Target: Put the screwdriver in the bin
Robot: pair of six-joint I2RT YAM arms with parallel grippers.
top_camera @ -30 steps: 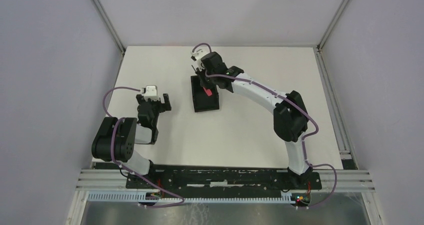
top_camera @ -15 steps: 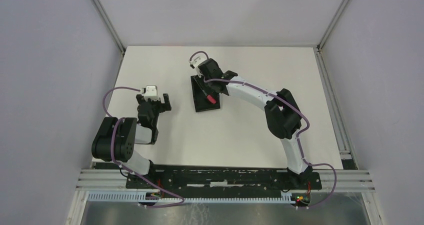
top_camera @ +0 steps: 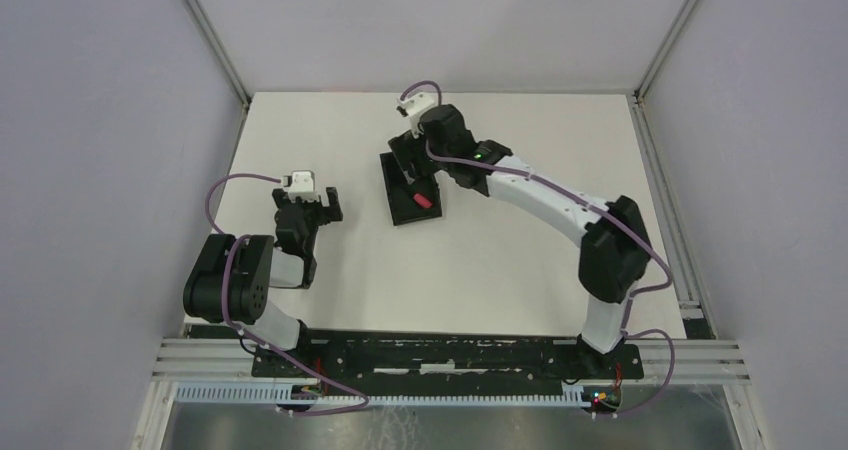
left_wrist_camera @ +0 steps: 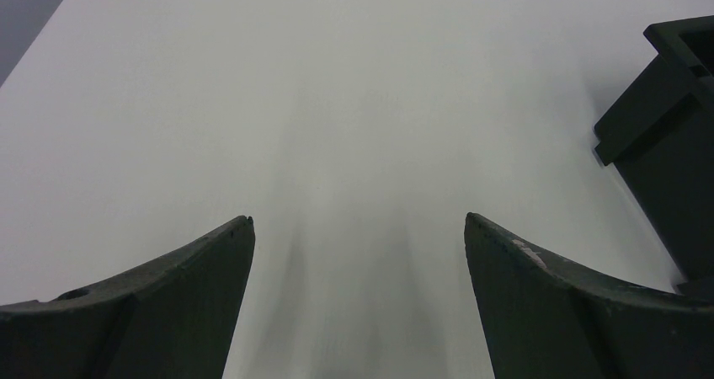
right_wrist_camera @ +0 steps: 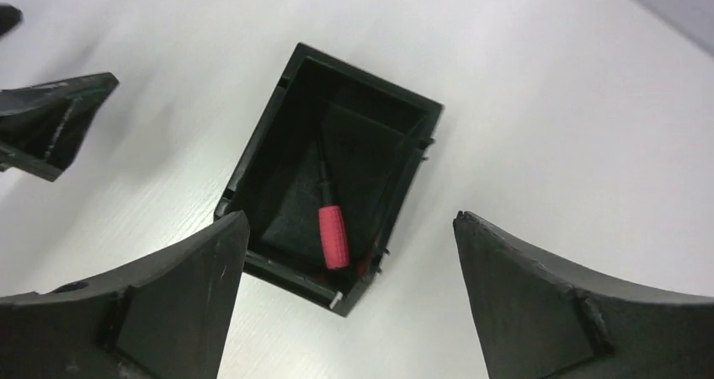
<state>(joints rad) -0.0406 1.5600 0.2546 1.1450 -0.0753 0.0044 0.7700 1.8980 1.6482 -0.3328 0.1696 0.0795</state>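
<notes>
Well, my right wrist camera gives me the clearest answer. The screwdriver [right_wrist_camera: 328, 219] lies flat on the floor of the bin [right_wrist_camera: 268, 164], its red handle toward the near wall and its thin dark shaft angled toward the far one. The right gripper [right_wrist_camera: 351, 217] hangs above the bin with its fingers spread wide, nothing between them, and neither touches the bin or the tool.

From overhead I see far less of the tool. It is only a small red spot inside the black box, and the shaft is lost against the dark plastic. That view alone shows me both arms at once, though. The right arm is stretched across the table [top_camera: 500, 270] with its wrist over the bin's far end, and the left gripper [top_camera: 318, 206] sits well apart to the bin's left. My left wrist camera shows its own fingers parted over bare table, gripping nothing. It also catches an outer corner of the bin at the frame's right edge, with no sight of the inside.

The screwdriver is slightly shorter than the bin, and its handle is bright red and rounded. The bin is black, rectangular and open-topped, and it sits slightly skewed to the table edges.

The table is plain matte white, enclosed by pale grey-lilac walls [top_camera: 100, 120]. A metal rail [top_camera: 450, 355] runs along the near edge and carries the arm bases.
</notes>
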